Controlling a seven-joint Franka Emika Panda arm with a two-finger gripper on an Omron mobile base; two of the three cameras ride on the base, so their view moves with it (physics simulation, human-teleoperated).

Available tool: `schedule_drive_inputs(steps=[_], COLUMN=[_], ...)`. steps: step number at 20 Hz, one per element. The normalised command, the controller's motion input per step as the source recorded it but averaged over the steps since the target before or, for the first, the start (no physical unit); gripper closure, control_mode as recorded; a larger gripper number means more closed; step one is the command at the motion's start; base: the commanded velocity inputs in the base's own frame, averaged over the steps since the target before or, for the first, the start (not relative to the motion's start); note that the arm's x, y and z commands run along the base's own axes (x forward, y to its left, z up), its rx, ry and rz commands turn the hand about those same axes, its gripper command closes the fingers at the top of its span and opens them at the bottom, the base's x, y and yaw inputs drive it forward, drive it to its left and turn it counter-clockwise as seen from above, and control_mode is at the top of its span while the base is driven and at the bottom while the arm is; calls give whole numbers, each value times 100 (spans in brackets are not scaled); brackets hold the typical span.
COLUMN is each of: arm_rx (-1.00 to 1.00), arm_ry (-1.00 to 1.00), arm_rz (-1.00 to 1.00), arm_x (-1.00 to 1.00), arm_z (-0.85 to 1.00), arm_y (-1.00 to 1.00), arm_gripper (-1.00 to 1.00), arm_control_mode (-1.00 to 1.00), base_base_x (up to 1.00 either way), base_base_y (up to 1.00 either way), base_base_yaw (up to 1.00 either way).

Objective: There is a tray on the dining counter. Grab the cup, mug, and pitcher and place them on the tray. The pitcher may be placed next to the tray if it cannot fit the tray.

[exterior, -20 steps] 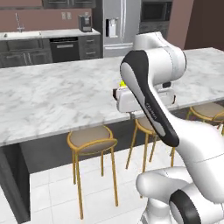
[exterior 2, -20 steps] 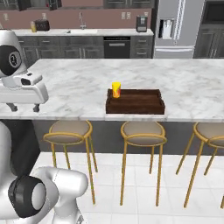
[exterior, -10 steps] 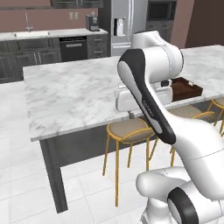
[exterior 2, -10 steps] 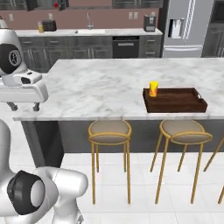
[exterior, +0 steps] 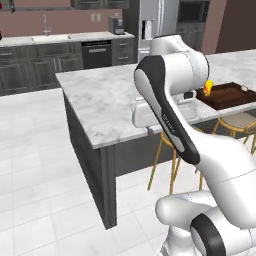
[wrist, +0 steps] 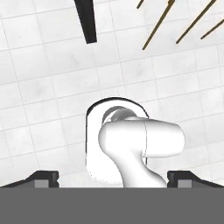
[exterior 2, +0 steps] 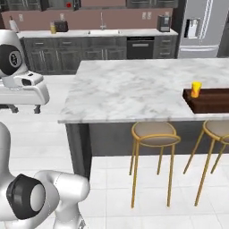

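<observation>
**Hand view: jaws spread wide, nothing between them**

Hand view gives me the two dark fingertips at the bottom corners, one far left (wrist: 43, 178) and one far right (wrist: 189, 178), so the gripper (wrist: 116, 179) stands wide apart and holds nothing. It looks straight down at pale floor tiles (wrist: 39, 87). A dark slab edge (wrist: 87, 19) and thin golden stool legs (wrist: 159, 24) cross the top of that picture.

From my right base view, the hand hangs off the left end of the dining counter (exterior 2: 134, 87), over the floor and well apart from everything on the marble. The fingers themselves I cannot make out there.

The tray (exterior 2: 210, 100) sits on the dining counter near its front edge, towards the far right, cut off by the picture's border. The cup (exterior 2: 196, 89) stands upright at the tray's left end; whether it is inside the rim or just behind it I cannot tell from this side. In the left base view the cup (exterior: 208, 86) peeks out beside the arm's elbow, touching or just beside the tray (exterior: 227, 95) at its far left corner.

Two stools (exterior 2: 154, 134) with golden frames stand under the counter's overhang. Behind, a dark run of cabinets (exterior 2: 89, 51) carries a sink and a coffee machine (exterior 2: 164, 22), with a steel fridge (exterior 2: 199, 27) to the right. A small yellow-orange item (exterior 2: 53, 28) stands on that back worktop, too small for me to identify.
</observation>
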Motion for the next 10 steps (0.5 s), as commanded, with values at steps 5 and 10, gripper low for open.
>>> schedule_drive_inputs(steps=[5,10], arm_rx=[0,0], arm_ry=[0,0], arm_rz=[0,0], arm_x=[0,0], arm_z=[0,0], arm_y=[0,0], arm_gripper=[-100,-100], arm_control_mode=[100,100], base_base_x=[5,24], base_base_y=[100,100], base_base_yaw=[-1,0])
